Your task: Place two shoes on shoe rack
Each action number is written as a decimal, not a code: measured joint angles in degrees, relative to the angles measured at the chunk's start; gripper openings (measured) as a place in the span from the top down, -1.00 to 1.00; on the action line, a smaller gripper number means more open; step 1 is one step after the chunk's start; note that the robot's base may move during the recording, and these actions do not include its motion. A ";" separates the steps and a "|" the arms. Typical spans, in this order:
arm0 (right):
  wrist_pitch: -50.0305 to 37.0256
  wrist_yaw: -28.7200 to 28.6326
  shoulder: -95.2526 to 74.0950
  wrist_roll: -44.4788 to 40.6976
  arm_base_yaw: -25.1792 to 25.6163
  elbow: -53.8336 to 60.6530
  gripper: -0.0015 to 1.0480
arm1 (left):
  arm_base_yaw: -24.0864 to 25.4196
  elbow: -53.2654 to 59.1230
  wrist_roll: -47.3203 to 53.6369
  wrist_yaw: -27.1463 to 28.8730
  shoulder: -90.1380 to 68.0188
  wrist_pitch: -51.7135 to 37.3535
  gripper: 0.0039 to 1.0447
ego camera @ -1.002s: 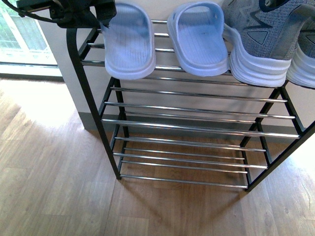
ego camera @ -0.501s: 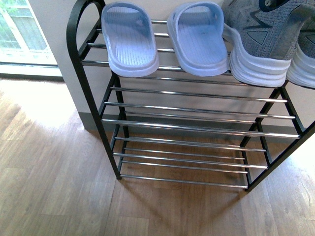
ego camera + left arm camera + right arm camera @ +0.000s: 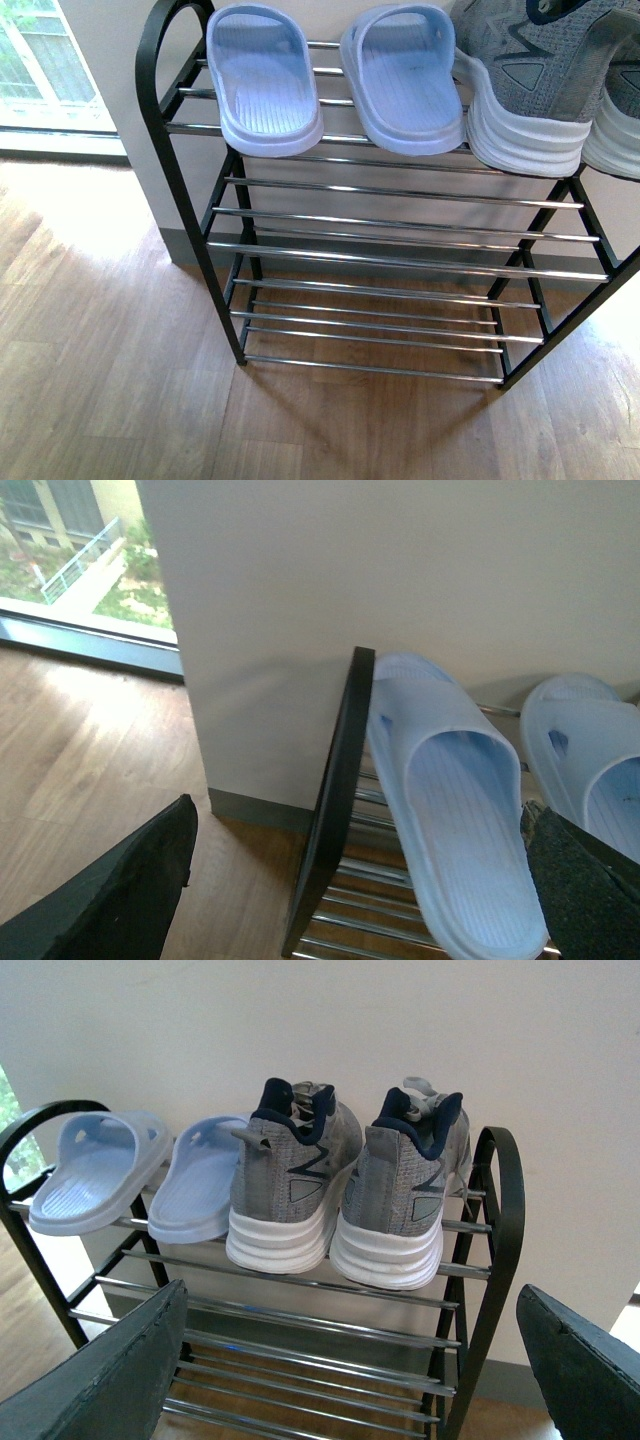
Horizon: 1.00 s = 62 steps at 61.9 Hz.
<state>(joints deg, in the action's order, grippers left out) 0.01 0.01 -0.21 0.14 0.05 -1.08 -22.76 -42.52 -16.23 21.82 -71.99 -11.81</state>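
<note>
Shoes: we see both grey sneakers side by side on the top shelf of the shoe rack, heels facing the right wrist camera, white soles resting on the chrome bars.
Place on shelf: the pair fills the end of the top tier nearest one rounded black frame corner.
Neighbours: two pale blue slippers lie beside the sneakers on the same shelf, one slipper just next to the nearer sneaker.
Lower tiers: in the front view we see only bare chrome bars on the shelves below.
Right tool: its two dark fingers stand wide apart, holding nothing, back from the rack.
Left tool: fingers likewise spread, empty, near the slipper end of the rack.
Surroundings: wooden floor, pale wall, a window to one side.
</note>
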 joint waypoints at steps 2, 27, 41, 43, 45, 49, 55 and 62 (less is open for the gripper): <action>0.00 0.00 0.00 0.00 0.00 0.00 -0.82 | 0.42 2.49 -0.04 0.55 3.04 0.02 -0.83; 0.00 0.00 0.00 0.02 0.00 0.00 -0.82 | 6.49 15.80 2.62 1.16 20.06 -2.38 -0.76; 0.00 0.00 0.00 0.00 0.00 0.00 -0.82 | 11.98 27.39 14.10 -11.23 26.27 -18.62 0.06; 0.00 0.00 0.00 0.00 0.00 0.00 -0.82 | 12.52 28.30 14.45 -11.65 27.06 -18.62 0.16; 0.00 0.00 0.00 0.00 0.00 0.00 -0.82 | 12.96 29.18 14.75 -12.13 27.82 -18.60 0.27; 0.00 0.02 0.00 0.00 0.00 0.00 -0.82 | 13.94 30.93 15.15 -13.44 29.62 -18.56 0.51; 0.00 0.00 0.00 0.02 0.00 0.00 -0.82 | 15.41 33.05 15.37 -14.69 32.44 -18.03 0.85; 0.00 0.02 0.00 0.00 0.00 0.00 -0.82 | 16.76 35.04 15.58 -15.98 35.50 -16.94 0.98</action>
<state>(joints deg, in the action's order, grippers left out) 0.01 0.03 -0.21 0.14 0.05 -1.08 -6.00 -7.49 -0.64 5.85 -36.49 -28.75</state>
